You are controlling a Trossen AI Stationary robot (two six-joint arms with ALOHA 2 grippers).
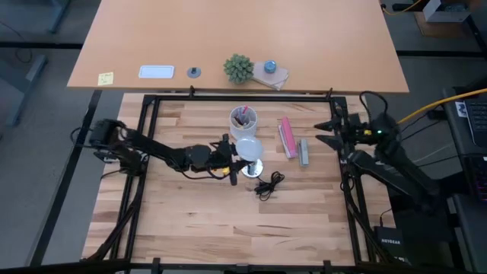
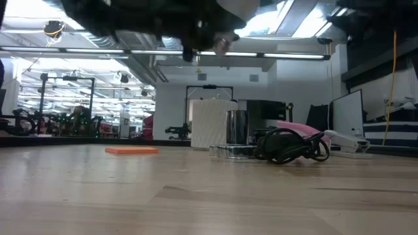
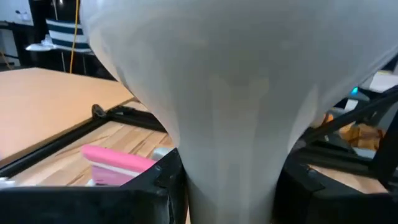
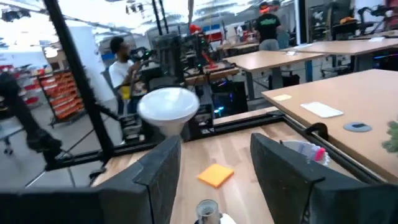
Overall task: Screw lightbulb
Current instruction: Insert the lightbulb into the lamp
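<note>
The lightbulb [image 1: 247,148] is white and funnel-shaped and hangs at the table's middle, wide end up. My left gripper [image 1: 230,161] reaches in from the table's left and is shut on it. In the left wrist view the lightbulb [image 3: 230,81] fills the picture. The round silvery fitting [image 1: 253,169] stands on the table just near of the bulb, and its black cord [image 1: 268,184] lies coiled beside it. My right gripper [image 1: 326,126] is moving, part open, by the table's right frame. In its own view my right gripper [image 4: 216,140] faces the lightbulb [image 4: 166,109]. My left gripper pinches the lightbulb's narrow neck [image 3: 230,186] between its two fingers [image 3: 155,186]. The fingers lie level and come from the table's left. The bulb stands upright in the hold, wide end up, lifted clear of the table and above the fitting.
A white cup of pens [image 1: 243,118] stands just far of the bulb. A pink object [image 1: 287,137] and a grey one [image 1: 304,151] lie to its right. An orange note [image 4: 214,174] lies on the wood. A black frame [image 1: 243,97] edges the work area. People stand in the room beyond.
</note>
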